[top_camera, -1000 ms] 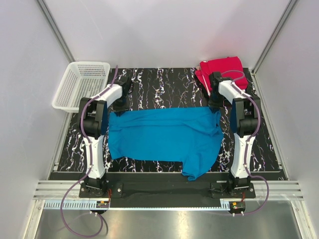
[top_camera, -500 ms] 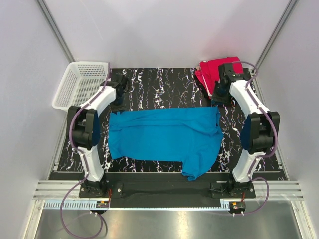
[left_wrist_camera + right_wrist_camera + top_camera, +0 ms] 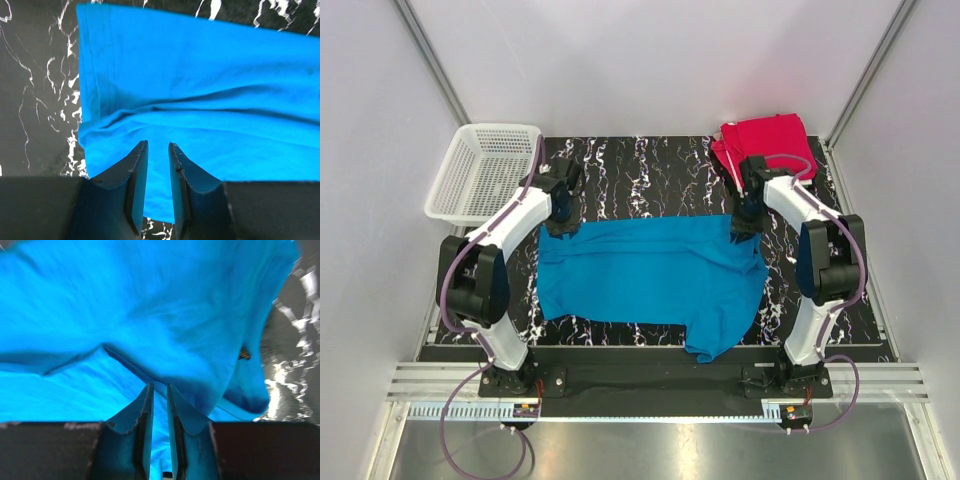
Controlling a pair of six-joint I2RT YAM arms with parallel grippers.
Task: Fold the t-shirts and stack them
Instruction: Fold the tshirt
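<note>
The bright blue t-shirt (image 3: 650, 280) lies spread flat across the middle of the marbled black mat, one sleeve hanging toward the near edge. A red t-shirt (image 3: 770, 140) lies folded at the back right corner. My left gripper (image 3: 563, 222) is over the blue shirt's far left corner; in the left wrist view (image 3: 158, 144) its jaws stand a narrow gap apart above the blue cloth (image 3: 200, 75). My right gripper (image 3: 744, 225) is over the far right corner; in the right wrist view (image 3: 159, 385) its jaws are narrowly apart at a raised fold of the blue cloth (image 3: 125, 305).
A white mesh basket (image 3: 485, 170) stands off the mat's back left corner. Bare mat (image 3: 650, 175) runs behind the blue shirt. Grey walls enclose the left, right and back. The arm bases are at the near edge.
Both grippers drew back toward the far side of the mat, then came forward over the blue shirt's far corners. The shirt's far right corner looks unmoved.
</note>
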